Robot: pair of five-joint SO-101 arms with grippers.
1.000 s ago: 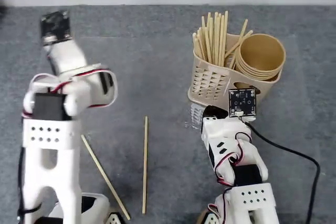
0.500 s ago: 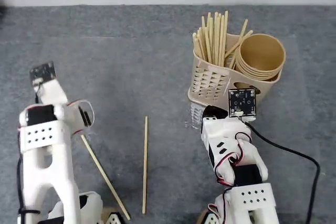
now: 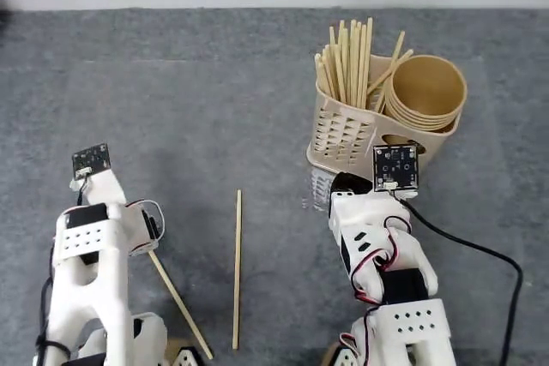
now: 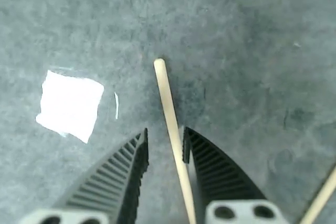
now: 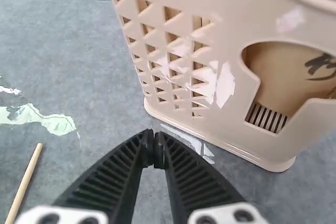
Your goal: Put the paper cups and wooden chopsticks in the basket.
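Straddling a pale wooden chopstick point(image 4: 172, 124) close to one end, the left gripper point(image 4: 164, 131) is parted and has nothing clamped yet. The stick lies slantwise on the grey felt-covered table point(image 4: 252, 35) and sits nearer one black ribbed side. An uneven pinch this close to the tip could roll it away, or let it swing and droop once lifted. A second loose chopstick point(image 3: 238, 272) lies nearby. The right gripper point(image 5: 154, 148) is clenched on nothing beside the beige plastic basket point(image 5: 210, 51), which holds stacked tan paper cups point(image 3: 426, 92).
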